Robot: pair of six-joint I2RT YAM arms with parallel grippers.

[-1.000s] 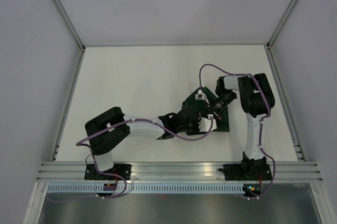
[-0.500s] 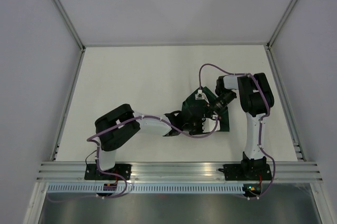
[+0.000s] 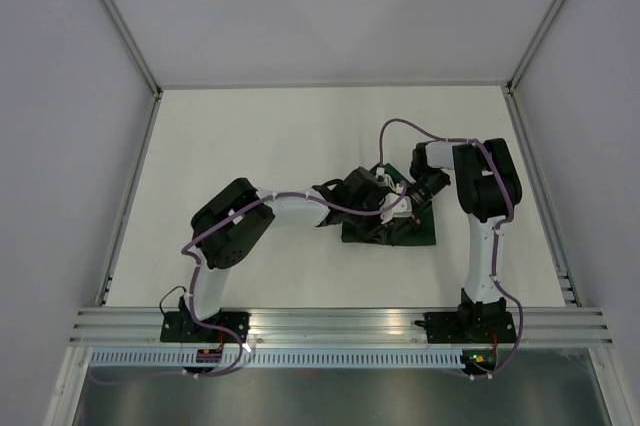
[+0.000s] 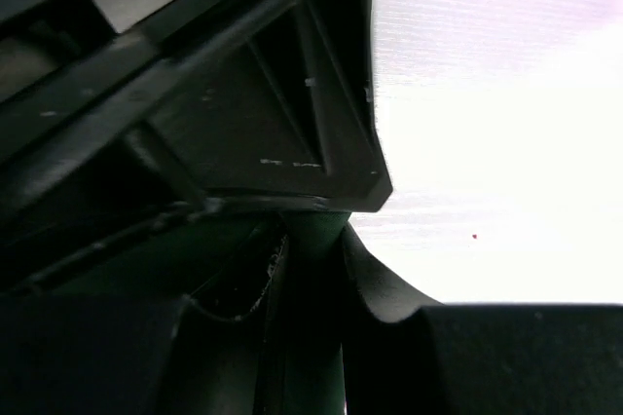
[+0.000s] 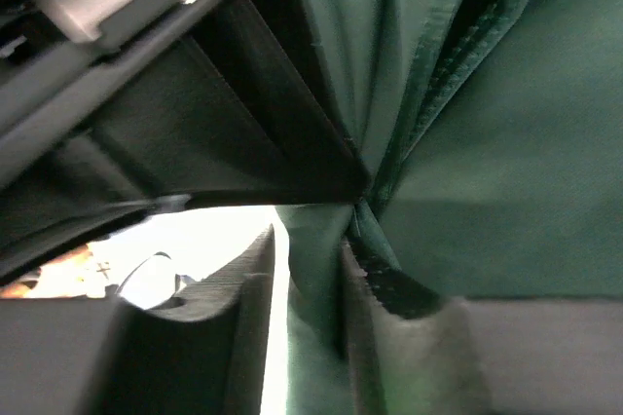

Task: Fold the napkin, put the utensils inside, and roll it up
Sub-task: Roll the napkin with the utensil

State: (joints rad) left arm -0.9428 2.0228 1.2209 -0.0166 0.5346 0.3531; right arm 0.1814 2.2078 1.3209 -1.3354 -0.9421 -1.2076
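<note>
On the white table (image 3: 250,136), pale walls (image 3: 60,96) around, left fingers (image 5: 243,123) apparently pinching the green napkin (image 3: 420,236), right fingers opening on it

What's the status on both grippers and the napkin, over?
Left gripper shut on napkin. Right gripper opening on it. Utensils not in view.

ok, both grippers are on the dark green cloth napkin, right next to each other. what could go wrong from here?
1. The left gripper, shut on the dark green square cloth napkin, and right gripper, opening on it, sit almost against each other. A pull in the wrong direction may knock them together.
2. The right wrist view shows several hemmed layers bunched at the fingers. One may slip, skewing the fold.
</note>
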